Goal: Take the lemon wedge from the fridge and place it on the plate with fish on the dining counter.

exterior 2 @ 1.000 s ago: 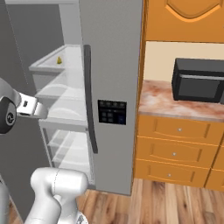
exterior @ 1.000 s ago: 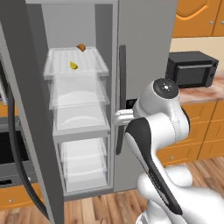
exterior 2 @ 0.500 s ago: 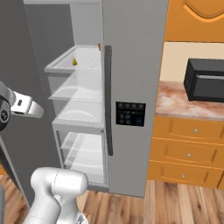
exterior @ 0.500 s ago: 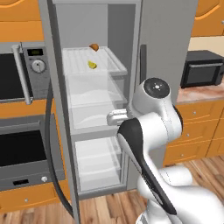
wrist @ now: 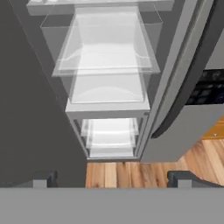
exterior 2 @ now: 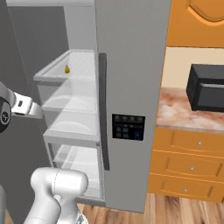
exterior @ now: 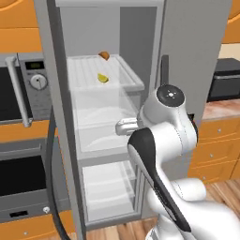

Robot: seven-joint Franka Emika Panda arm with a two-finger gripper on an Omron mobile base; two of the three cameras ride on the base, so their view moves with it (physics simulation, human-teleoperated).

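The fridge point(exterior 2: 131, 87) is standing open, the lemon wedge point(exterior 2: 67, 69) lying on its top shelf at ten o'clock; a black microwave point(exterior 2: 206, 87) is sitting at three o'clock.

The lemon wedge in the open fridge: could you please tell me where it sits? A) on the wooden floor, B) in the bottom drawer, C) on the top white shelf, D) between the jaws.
C: the lemon wedge lies on the top white shelf of the fridge, in front of a small orange-brown lump, well above the lower drawers.
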